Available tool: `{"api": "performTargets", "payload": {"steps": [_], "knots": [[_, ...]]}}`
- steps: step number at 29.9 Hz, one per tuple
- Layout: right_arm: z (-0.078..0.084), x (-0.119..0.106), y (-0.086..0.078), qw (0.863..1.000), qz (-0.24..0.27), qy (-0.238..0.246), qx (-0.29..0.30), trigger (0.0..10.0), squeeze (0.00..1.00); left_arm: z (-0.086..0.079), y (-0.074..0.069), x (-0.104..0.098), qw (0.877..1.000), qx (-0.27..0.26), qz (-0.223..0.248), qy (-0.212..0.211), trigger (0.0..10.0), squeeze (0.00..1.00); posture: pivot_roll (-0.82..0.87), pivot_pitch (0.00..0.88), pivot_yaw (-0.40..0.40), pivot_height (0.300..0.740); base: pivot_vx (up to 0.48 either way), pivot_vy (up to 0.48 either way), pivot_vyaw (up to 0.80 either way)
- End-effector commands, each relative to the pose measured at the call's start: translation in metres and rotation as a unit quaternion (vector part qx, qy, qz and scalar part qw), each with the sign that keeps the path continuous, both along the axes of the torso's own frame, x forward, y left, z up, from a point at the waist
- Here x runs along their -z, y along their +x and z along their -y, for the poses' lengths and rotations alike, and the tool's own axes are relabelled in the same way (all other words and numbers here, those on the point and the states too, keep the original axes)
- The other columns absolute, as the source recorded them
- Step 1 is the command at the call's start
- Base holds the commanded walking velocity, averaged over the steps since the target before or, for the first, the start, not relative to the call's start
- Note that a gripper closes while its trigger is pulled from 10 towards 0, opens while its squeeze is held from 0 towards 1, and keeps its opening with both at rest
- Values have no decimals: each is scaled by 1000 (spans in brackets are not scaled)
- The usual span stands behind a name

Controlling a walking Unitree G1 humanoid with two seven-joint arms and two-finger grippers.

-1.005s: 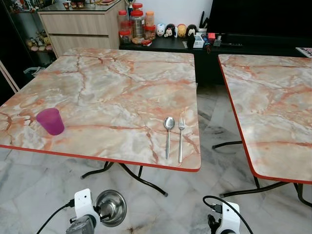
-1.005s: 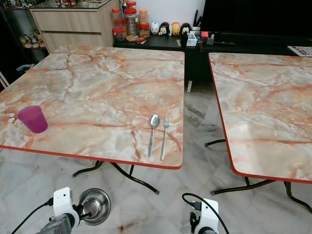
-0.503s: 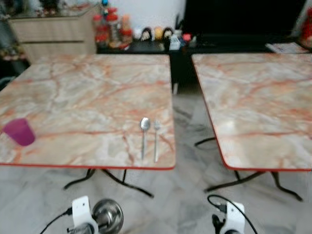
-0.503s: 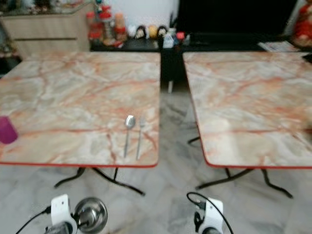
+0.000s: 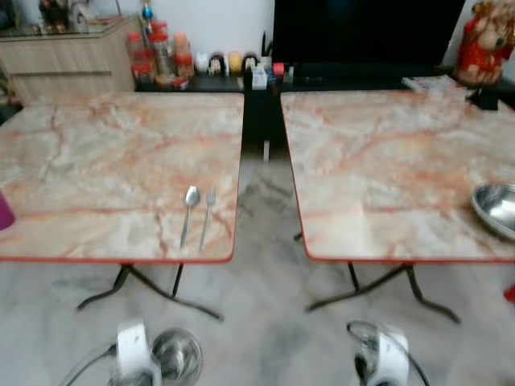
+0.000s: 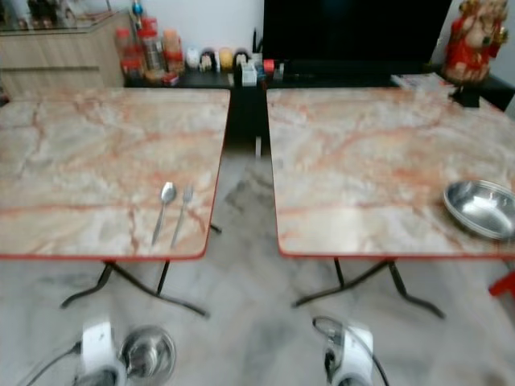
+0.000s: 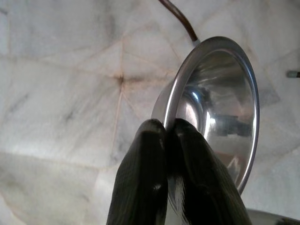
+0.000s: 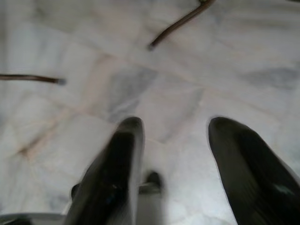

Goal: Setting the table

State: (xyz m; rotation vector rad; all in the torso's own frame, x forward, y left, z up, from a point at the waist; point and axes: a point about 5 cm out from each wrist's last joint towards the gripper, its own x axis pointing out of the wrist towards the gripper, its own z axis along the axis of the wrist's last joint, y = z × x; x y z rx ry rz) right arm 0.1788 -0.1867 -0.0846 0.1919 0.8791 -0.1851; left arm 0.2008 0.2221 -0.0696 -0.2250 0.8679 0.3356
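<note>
My left gripper (image 7: 166, 136) is shut on the rim of a small steel bowl (image 7: 215, 103), held low over the floor; the same steel bowl (image 5: 177, 354) shows at the bottom left of the eye views. A spoon (image 5: 187, 211) and a fork (image 5: 207, 215) lie side by side near the front right corner of the left marble table (image 5: 96, 161). A second steel bowl (image 6: 481, 207) rests near the front right edge of the right marble table (image 6: 362, 153). My right gripper (image 8: 176, 140) hangs open above the floor, holding nothing.
A purple cup (image 5: 4, 211) sits at the left table's left edge. Between the tables runs a narrow gap of marble floor (image 5: 265, 209). Behind stand a dark TV console (image 5: 354, 76) with jars and figurines, a wooden cabinet (image 5: 64, 64), and a red figurine (image 6: 473, 36).
The camera has swung right: the left table slid left in view, the right table came further in with its steel bowl. My left gripper still grips its bowl.
</note>
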Motion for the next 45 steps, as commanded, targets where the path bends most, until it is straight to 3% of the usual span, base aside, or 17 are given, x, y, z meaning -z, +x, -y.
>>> {"api": "performTargets", "payload": {"steps": [1, 10, 14, 28, 45], "knots": [[8, -2, 1, 1000, 3, -10, 6, 10000, 0, 4, 4, -1, 1000, 1, 4, -2, 10000, 0, -9, 0, -13, 725, 0, -375, 0], [11, -1, -1, 999, -12, -40, -26, 10000, 0, 6, 3, 0, 1000, 11, -3, 5, 10000, 0, -8, 0, -21, 725, 0, -257, 125], [10, 0, -3, 1000, -16, -23, -5, 10000, 0, 8, 2, 1, 1000, 13, -4, 1, 10000, 0, -7, 0, -25, 725, 0, 0, 0], [11, 0, -2, 999, -15, -32, -27, 10000, 0, 10, 2, 1, 1000, 27, -1, 11, 10000, 0, -13, 0, -23, 725, 0, 0, 0], [11, 1, -5, 998, -22, -35, -41, 10000, 0, 11, -6, 6, 999, 36, -25, 19, 10000, 0, -23, 0, -17, 725, 126, 0, 383]]}}
